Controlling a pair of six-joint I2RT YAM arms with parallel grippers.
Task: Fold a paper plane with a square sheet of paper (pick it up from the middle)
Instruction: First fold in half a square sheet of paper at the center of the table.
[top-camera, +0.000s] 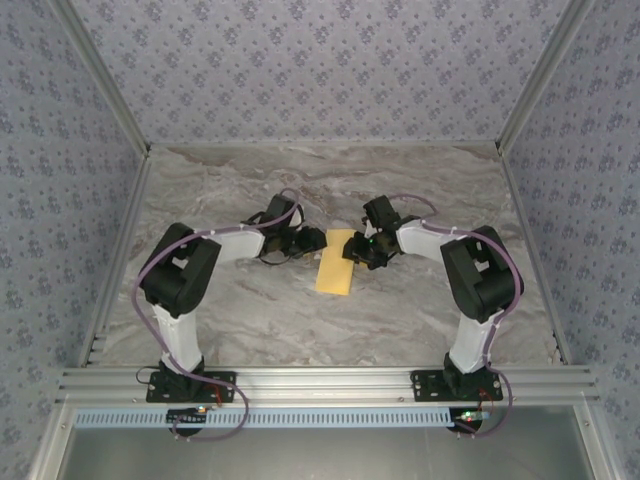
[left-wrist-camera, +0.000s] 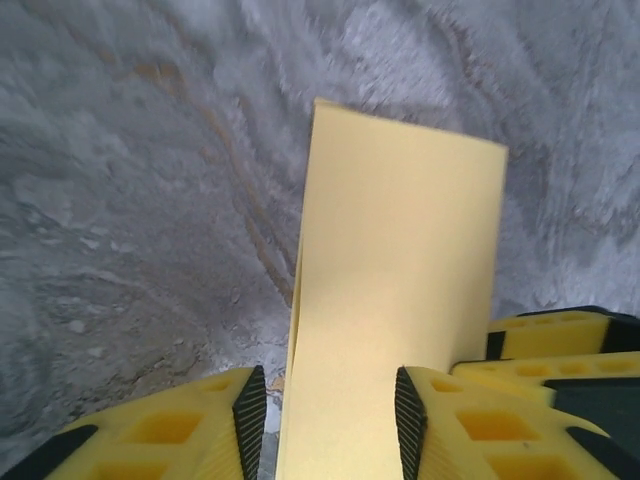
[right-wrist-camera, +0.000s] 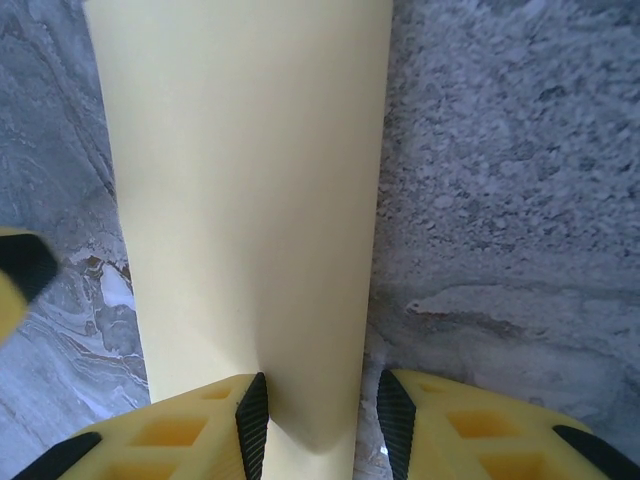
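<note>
since the square sheet of paper (top-camera: 336, 262) lies folded into a narrow strip at the middle of the marble table (top-camera: 250, 310), i come at its far end from both sides. my left pincer (left-wrist-camera: 325, 388) stands parted astride the strip's left edge, clamping nothing. my right pincer (right-wrist-camera: 320, 398) is parted too, with a gap between one pad and the paper's edge, likely readying a pinch for the next fold.

In the left wrist view the sheet (left-wrist-camera: 400, 300) runs off the bottom edge between the left tool's (left-wrist-camera: 330, 415) fingers (left-wrist-camera: 190, 430), so its near end is cut off. In the right wrist view it leaves both top and bottom edges. From above, the right tool (top-camera: 354, 251) hides part of its right edge; contact is too small to tell.
</note>
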